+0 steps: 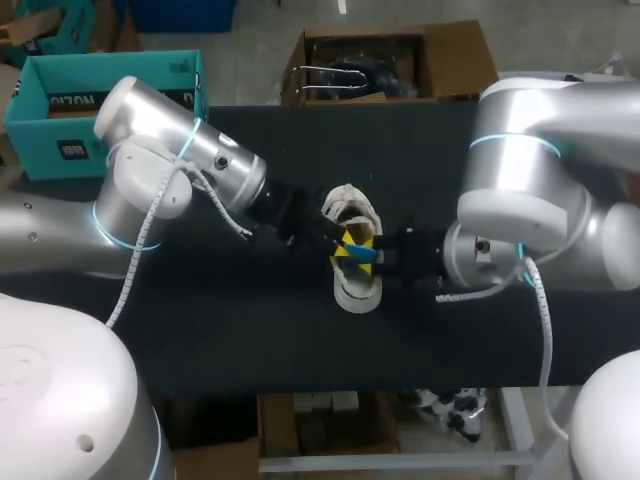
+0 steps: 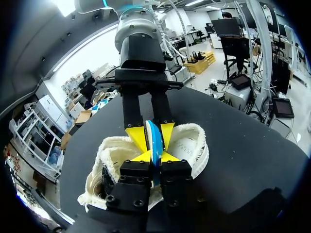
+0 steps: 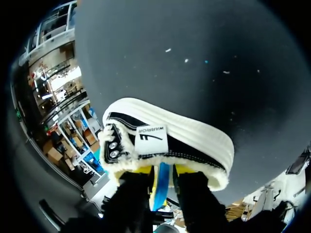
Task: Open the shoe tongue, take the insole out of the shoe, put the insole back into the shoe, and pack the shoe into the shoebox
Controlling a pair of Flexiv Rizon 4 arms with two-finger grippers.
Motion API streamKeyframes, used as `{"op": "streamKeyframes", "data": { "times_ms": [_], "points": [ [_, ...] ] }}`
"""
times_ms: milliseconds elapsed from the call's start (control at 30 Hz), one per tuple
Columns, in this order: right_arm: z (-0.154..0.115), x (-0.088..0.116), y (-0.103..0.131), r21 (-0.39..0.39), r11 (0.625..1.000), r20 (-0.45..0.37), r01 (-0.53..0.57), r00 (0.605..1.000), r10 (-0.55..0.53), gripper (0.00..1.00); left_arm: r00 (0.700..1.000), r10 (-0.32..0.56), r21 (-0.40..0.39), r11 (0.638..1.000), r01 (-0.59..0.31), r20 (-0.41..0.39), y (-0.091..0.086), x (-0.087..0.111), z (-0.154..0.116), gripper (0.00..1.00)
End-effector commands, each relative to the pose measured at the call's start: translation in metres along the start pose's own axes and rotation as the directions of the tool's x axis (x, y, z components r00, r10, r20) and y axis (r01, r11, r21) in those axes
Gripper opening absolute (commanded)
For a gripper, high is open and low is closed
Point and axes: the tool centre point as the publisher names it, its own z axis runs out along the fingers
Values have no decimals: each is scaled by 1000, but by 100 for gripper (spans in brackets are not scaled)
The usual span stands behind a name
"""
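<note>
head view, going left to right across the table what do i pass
left arm → shoe → right arm; left pincer and right pincer both grip the insole over the shoe, so they're left out

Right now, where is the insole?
Head view, mid-table: the insole stands on edge over the shoe, pinched between the left gripper and the right gripper.
</note>
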Motion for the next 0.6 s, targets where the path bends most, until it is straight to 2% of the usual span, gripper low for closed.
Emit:
{"op": "streamKeyframes", "data": {
  "times_ms": [33, 67, 133, 300, 333, 367, 400, 433, 467, 600],
  "points": [
    [-9, -3, -11, -24, 1000, -7, 3, 1000, -3, 29, 1000, -1, 0, 1000, 1, 1, 1, 1, 0, 0],
    [-10, -3, -12, -27, 1000, -9, 4, 1000, -4, 24, 1000, -1, 0, 1000, 1, 2, 1, 1, 0, 0],
    [-11, -4, -13, -29, 1000, -9, 5, 1000, -5, 0, 1000, -3, 1, 1000, 3, 3, 1, 2, -1, 0],
    [-5, -1, -10, -29, 1000, 11, 8, 1000, -8, 0, 1000, -19, 4, 1000, 19, 0, 4, 3, 2, 0],
    [-2, 0, -9, -27, 1000, 15, 9, 1000, -9, 0, 1000, -25, 7, 1000, 25, -6, 4, 4, 2, 9],
    [0, 0, -7, -26, 1000, 18, 10, 1000, -9, 0, 999, -32, 12, 999, 32, -7, 6, 3, 2, 32],
    [2, 0, -6, -27, 1000, 22, 10, 1000, -9, 0, 999, -35, 13, 999, 35, -9, 7, 2, 2, 40],
    [3, 1, -4, -27, 1000, 23, 10, 1000, -10, 0, 999, -37, 13, 999, 38, -8, 8, 3, 3, 80],
    [5, 1, -1, -29, 999, 28, 12, 1000, -12, 0, 999, -41, 15, 999, 41, -9, 8, 4, 3, 100],
    [11, 0, 8, -41, 999, 35, 6, 999, -5, 0, 999, -54, 32, 998, 54, -8, 10, 5, -2, 100]
  ]
}}
